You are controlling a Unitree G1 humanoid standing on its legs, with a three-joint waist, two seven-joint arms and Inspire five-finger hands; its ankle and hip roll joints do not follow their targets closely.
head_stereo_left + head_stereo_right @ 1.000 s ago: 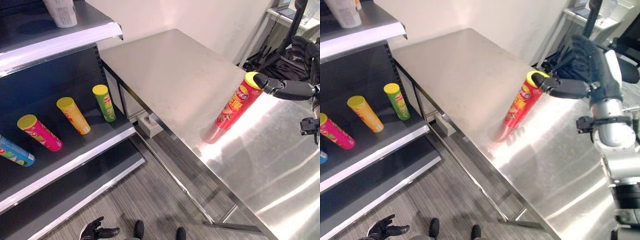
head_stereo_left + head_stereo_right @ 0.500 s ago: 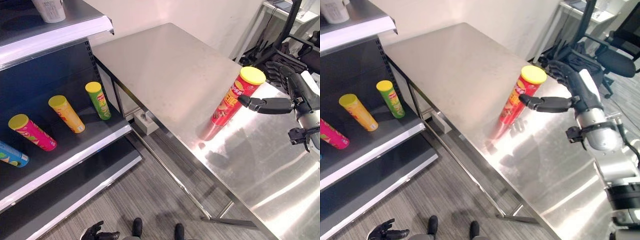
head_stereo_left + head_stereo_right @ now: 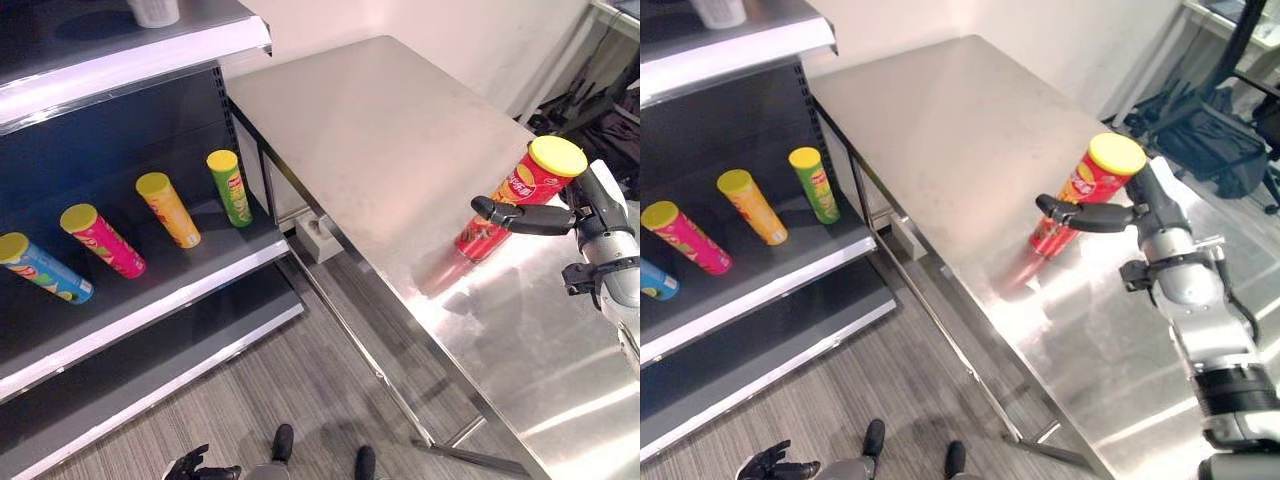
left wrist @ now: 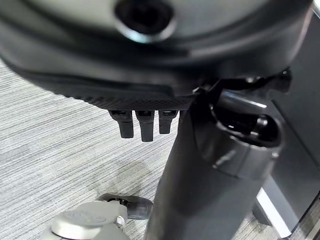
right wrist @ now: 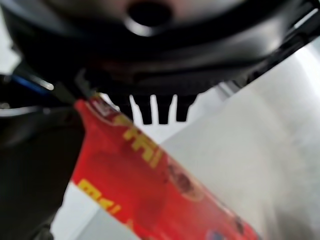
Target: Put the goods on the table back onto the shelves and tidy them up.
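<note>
A red chip can [image 3: 512, 198] with a yellow lid stands upright on the steel table [image 3: 380, 130], close to its front edge. My right hand [image 3: 575, 212] reaches it from the right. The thumb [image 3: 1080, 214] lies straight across the can's front and the fingers are behind it. In the right wrist view the can [image 5: 150, 185] runs past the palm, and the fingers [image 5: 150, 111] are straight, not wrapped round it. My left hand [image 3: 198, 465] hangs low over the floor, relaxed and holding nothing.
On the dark middle shelf [image 3: 190, 300] stand a green can [image 3: 231, 187], an orange can [image 3: 168, 209], a pink can [image 3: 100, 240] and a blue can [image 3: 45, 268]. A white cup [image 3: 153, 10] stands on the upper shelf. A black bag [image 3: 1200, 130] sits beyond the table.
The whole picture has shifted, so the camera moved. My right hand has closed in on the red can, and its thumb now lies across the can's front instead of just reaching its side.
</note>
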